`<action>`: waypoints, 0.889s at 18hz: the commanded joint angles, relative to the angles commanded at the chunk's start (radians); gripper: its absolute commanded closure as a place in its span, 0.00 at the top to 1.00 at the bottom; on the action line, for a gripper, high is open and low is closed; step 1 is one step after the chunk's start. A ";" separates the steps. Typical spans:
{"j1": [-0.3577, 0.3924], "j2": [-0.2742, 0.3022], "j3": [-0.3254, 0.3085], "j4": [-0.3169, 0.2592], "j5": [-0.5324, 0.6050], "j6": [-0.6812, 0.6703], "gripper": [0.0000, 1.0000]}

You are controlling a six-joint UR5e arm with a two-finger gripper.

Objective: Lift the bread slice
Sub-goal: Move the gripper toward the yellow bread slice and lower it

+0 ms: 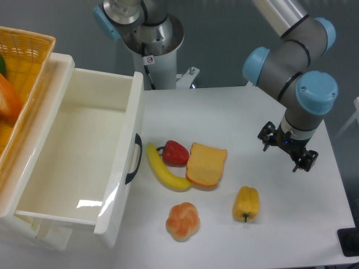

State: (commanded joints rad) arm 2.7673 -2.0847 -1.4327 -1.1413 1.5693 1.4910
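Camera view: nearest on the white tabletop (269,235) a round knotted orange-pink toy bun (183,221) and a yellow toy bell pepper (246,203) are seen, well apart. Behind them lies the flat, squarish orange-yellow bread slice with a darker crust edge (206,165), touching a curved yellow toy banana (164,170), with a red toy pepper (174,153) just beside it. Farther right, the black two-finger tool (286,149) hangs with fingers spread and nothing between them, well apart from the bread; a white plastic bin (84,151) stands at the left.

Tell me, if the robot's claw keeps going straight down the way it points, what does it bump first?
Probably just the bare white table. The gripper points down with nothing visible beneath it; the bread slice lies well off to the side. Depth is uncertain.
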 joint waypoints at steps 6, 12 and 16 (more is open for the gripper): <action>-0.006 -0.005 -0.043 0.021 0.000 -0.049 1.00; 0.012 0.003 -0.156 0.098 -0.043 -0.054 1.00; 0.020 0.003 -0.210 0.098 -0.113 -0.055 1.00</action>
State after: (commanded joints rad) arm 2.7872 -2.0816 -1.6428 -1.0431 1.4558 1.4358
